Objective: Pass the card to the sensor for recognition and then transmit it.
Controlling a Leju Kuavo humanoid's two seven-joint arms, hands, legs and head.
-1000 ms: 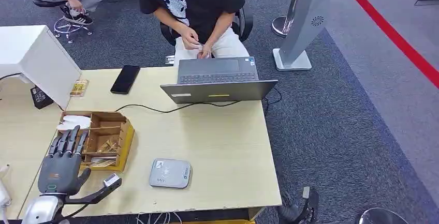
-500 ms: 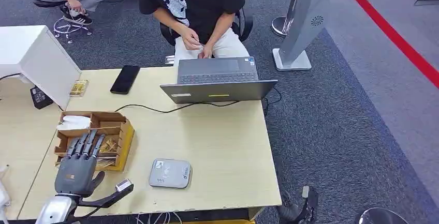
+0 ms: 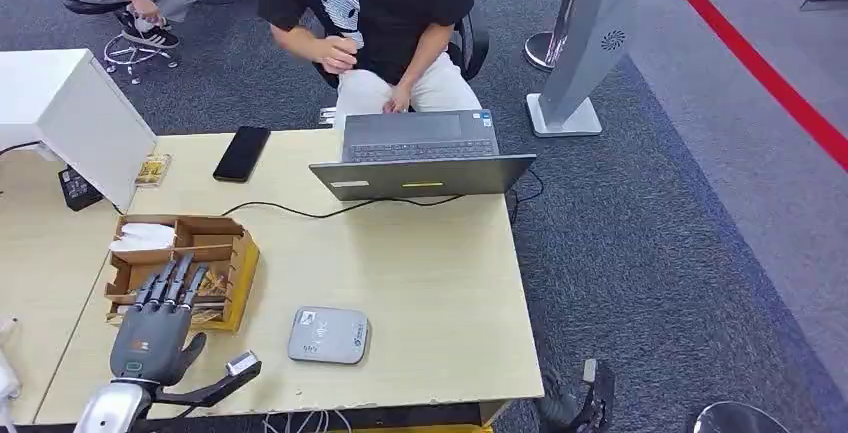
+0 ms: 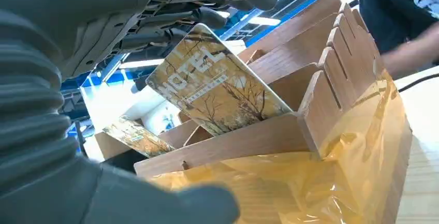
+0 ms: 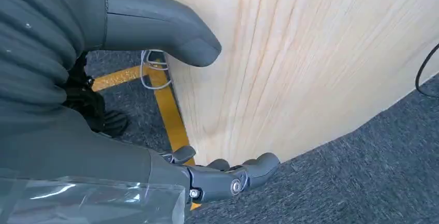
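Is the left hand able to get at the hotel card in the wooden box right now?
Probably yes: the left hand hovers over the wooden box, fingers beside the leaning hotel card, with nothing between.

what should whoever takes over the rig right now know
Left hand: over the wooden box, fingers around a hotel card that sits in a slot; a firm grip cannot be confirmed.
Right hand: hangs off the table's edge, holds nothing, fingers apart.
Sensor: on the table right of the box, nothing on it.
Done: reach to the card.
Left: lift the card, hold it to the sensor, pass it to the person.
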